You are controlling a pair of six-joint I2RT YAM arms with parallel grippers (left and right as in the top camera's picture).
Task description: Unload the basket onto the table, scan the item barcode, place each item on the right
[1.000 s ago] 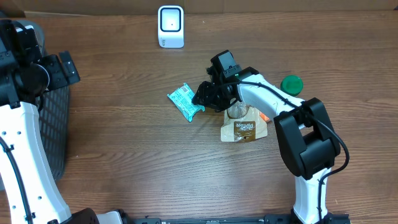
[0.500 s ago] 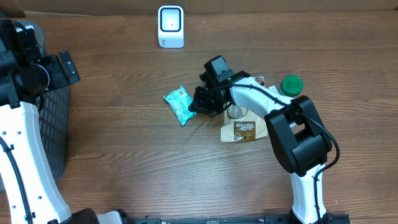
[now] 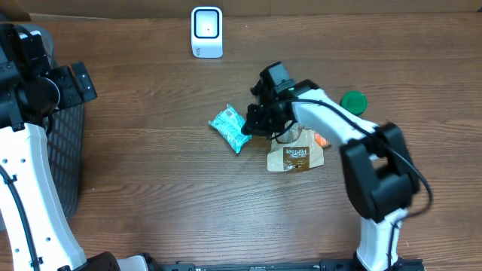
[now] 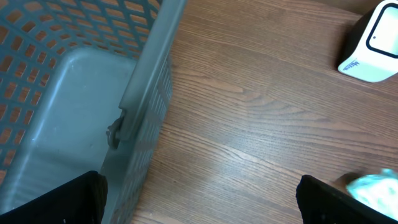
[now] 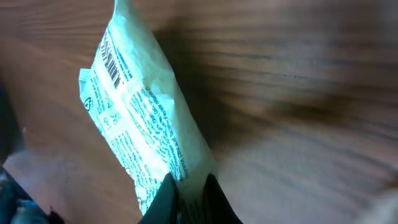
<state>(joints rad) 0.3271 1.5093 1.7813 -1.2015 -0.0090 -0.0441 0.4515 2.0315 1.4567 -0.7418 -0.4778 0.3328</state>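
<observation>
Open tabletop (image 3: 151,90) runs from teal packet (image 3: 230,129) to scanner (image 3: 206,31); brown pouch (image 3: 295,157), green lid (image 3: 352,102) crowd right, basket (image 3: 71,165) walls left.

Mock shop checkout: barcode scanner (image 3: 206,31), basket (image 4: 74,74), wooden table (image 3: 151,188).

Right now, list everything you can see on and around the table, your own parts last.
scanner: one, white, far edge of the table, near the centre
teal packet: one, teal with white print, mid-table, pinched at one end
brown pouch: one, brown, right of the packet, partly under the right arm
green cap: one, green, round, right of the pouch
orange item: one, orange, mostly hidden behind the pouch; cannot tell what it is
basket: one, grey mesh, left edge
table: one, brown wood
left arm: one, white and black, by the basket; jaws wide open, empty
right arm: one, white and black, reaching to mid-table; jaws shut on the teal packet
</observation>
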